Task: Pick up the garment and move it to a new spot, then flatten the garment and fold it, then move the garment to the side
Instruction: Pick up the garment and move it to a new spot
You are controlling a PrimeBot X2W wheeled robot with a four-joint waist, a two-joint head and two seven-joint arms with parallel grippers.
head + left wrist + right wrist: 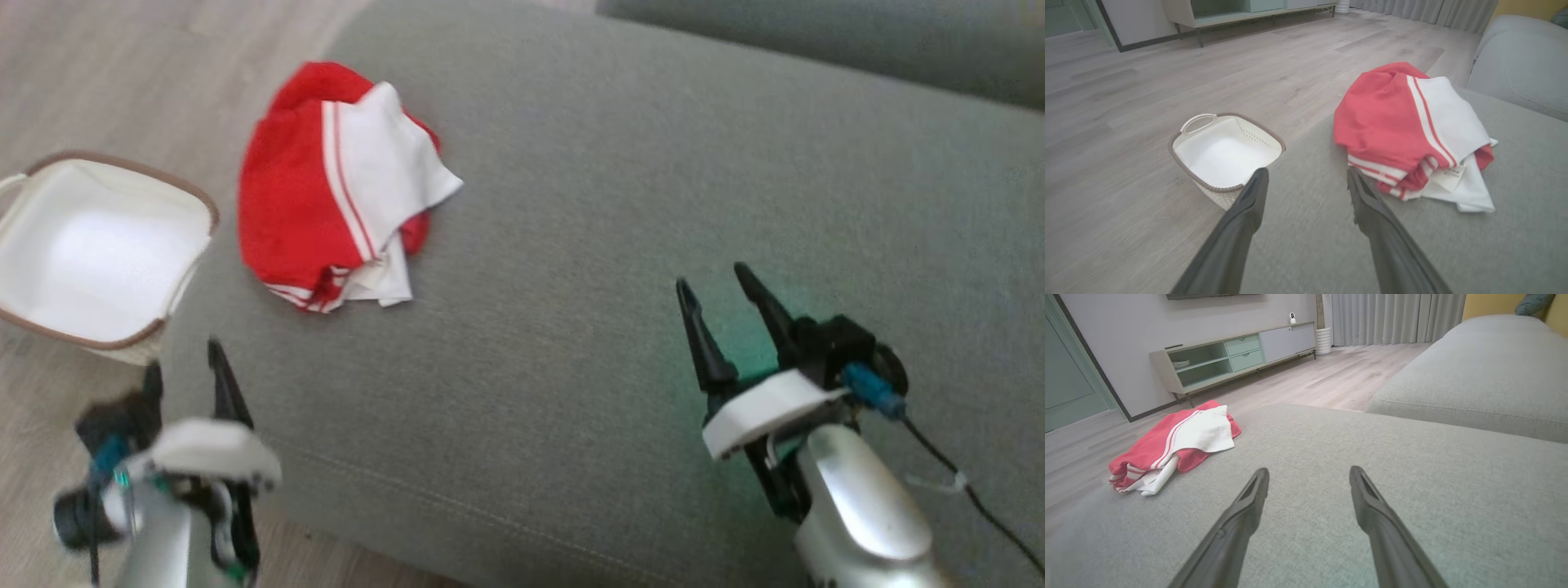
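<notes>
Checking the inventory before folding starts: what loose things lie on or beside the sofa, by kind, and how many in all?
Jersey, red and white: 1
Basket, white, brown rim: 1
Total: 2

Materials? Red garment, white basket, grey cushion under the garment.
Garment: soft matte fabric, likely sports knit; it crumples in folds. Basket: probably smooth moulded plastic, perforated wall, brown woven-look rim. Cushion: matte woven upholstery; weave grain and stitched seam show.
</notes>
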